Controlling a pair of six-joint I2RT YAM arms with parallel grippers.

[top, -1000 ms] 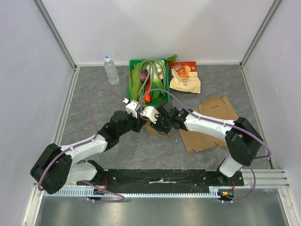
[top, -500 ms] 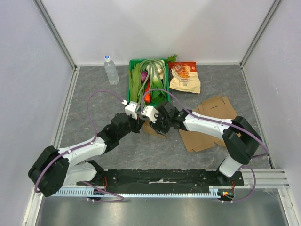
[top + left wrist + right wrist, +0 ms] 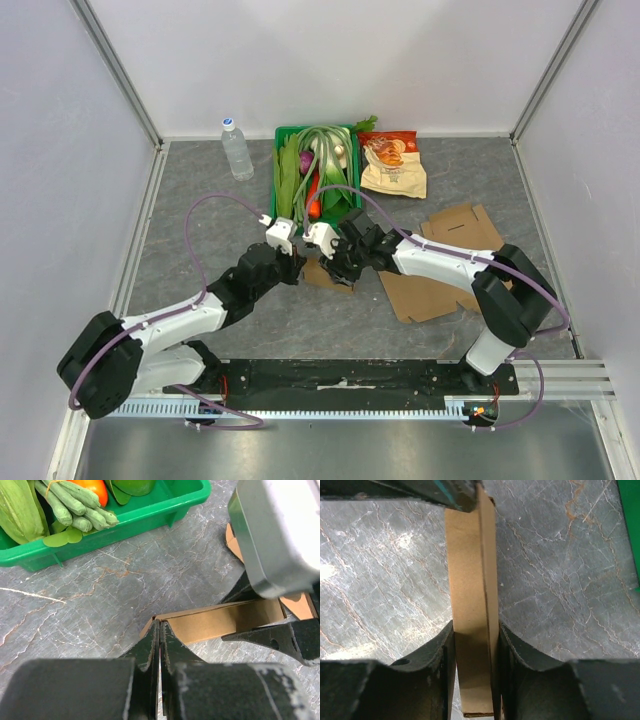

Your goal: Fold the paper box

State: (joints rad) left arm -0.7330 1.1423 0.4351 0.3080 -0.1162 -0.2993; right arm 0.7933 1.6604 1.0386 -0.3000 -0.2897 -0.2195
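Observation:
The paper box (image 3: 470,570) is a small brown cardboard piece pressed flat into a narrow strip just above the grey tabletop. My right gripper (image 3: 476,625) is partly open around it, one finger on each long side. In the top view the box (image 3: 325,272) lies between the two wrists. My left gripper (image 3: 160,627) is shut, its tips touching the box's (image 3: 225,622) near end corner. The frames do not show whether it pinches a flap. The right gripper's fingers (image 3: 280,636) show at the box's other end.
A green crate (image 3: 277,170) of vegetables stands just beyond the grippers. A water bottle (image 3: 237,150) is to its left and a snack bag (image 3: 393,165) to its right. A larger flat cardboard sheet (image 3: 445,260) lies under the right arm.
Both wrists and the box have shifted very slightly to the left. The left gripper is still shut; the right has opened slightly.

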